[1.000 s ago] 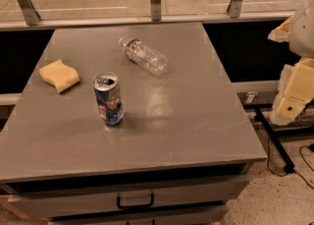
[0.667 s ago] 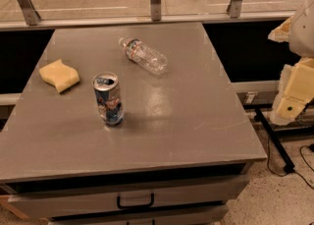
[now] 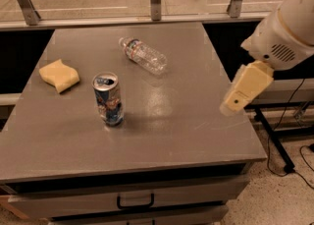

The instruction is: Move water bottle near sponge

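Gripper (image 3: 236, 100) hangs right of crinkled plastic water bottle (image 3: 144, 56).

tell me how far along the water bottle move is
Nothing looks done: the water bottle lies on its side at the far middle of the table, well apart from the sponge at the left. The hand hovers over the table's right edge, touching nothing. Reaching, grasping and carrying are all left.

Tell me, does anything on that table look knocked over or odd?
The water bottle lies on its side near the table's back; the can stands upright. No spill shows. The hand hangs by the right edge.
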### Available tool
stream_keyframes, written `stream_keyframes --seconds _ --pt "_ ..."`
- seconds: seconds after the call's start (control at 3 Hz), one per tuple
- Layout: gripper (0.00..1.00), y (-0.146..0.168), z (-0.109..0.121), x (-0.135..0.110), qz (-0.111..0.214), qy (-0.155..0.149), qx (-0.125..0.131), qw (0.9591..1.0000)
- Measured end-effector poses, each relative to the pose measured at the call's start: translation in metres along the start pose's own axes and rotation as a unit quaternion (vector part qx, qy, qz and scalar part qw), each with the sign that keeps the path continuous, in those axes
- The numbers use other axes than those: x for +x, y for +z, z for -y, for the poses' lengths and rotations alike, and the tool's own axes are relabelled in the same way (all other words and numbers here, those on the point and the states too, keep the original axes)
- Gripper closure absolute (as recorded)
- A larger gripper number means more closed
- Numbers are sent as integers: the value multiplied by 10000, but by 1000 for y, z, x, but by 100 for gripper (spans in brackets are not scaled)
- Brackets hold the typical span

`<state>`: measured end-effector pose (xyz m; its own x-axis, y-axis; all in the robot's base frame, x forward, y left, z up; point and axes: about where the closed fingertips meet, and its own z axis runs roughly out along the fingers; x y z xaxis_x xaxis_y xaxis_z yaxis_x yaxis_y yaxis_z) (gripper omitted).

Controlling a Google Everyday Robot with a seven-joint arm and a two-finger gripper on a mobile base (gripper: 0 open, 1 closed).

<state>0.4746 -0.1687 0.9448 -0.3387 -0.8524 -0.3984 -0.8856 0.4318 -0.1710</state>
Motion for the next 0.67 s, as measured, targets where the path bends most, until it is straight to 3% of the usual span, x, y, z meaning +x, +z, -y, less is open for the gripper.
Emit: stream_keyframes --seconds 0.33,0.67 --pt "0 29 -7 -17 628 479 22 9969" --pt "0 27 6 -29 891 516 305 9942"
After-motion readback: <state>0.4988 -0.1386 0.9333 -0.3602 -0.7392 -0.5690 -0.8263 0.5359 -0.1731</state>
